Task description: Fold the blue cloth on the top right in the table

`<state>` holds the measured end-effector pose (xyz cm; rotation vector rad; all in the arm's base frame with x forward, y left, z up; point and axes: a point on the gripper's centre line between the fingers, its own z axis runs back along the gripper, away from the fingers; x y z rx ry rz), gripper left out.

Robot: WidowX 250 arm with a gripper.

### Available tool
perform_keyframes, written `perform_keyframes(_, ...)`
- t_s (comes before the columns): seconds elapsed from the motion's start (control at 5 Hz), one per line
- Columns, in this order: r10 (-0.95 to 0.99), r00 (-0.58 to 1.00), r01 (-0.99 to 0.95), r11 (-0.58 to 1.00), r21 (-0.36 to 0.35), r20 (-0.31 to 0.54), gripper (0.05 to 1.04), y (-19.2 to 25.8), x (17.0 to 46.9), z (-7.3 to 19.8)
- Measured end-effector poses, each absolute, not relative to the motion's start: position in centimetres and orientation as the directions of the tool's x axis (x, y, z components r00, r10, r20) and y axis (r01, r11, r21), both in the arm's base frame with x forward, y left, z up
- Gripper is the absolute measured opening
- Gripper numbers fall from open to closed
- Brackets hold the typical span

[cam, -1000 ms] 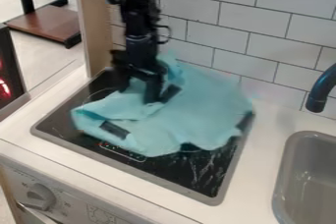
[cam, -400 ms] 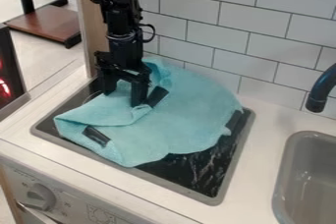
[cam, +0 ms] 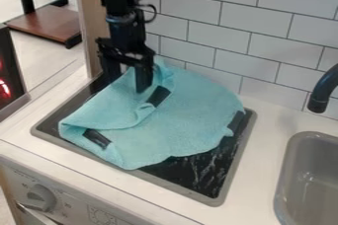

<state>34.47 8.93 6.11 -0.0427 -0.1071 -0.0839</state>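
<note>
Across the black hob [cam: 198, 174] lies the blue cloth [cam: 191, 115]; my hand [cam: 128, 83], fingers spread, is near the hob's far corner, most cloth lying toward the near and sink-side edges.

Your white worktop [cam: 261, 160] has a black hob [cam: 208, 169] set in toward its left edge and a grey sink [cam: 286, 169] at its right, with the blue cloth [cam: 194, 110] lying partly folded across the hob.

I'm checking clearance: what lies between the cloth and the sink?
In the camera view, black stovetop, its grey rim and white counter lie between the cloth and sink.
</note>
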Motion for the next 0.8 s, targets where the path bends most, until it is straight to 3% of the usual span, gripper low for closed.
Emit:
perform_keyframes(0.4,-0.054,0.978,0.077,0.991,-0.107,0.201,0.999,9.8,33.9,10.3)
perform_keyframes(0.8,-0.068,0.976,0.085,0.994,-0.072,0.206,0.999,10.4,33.9,10.3)
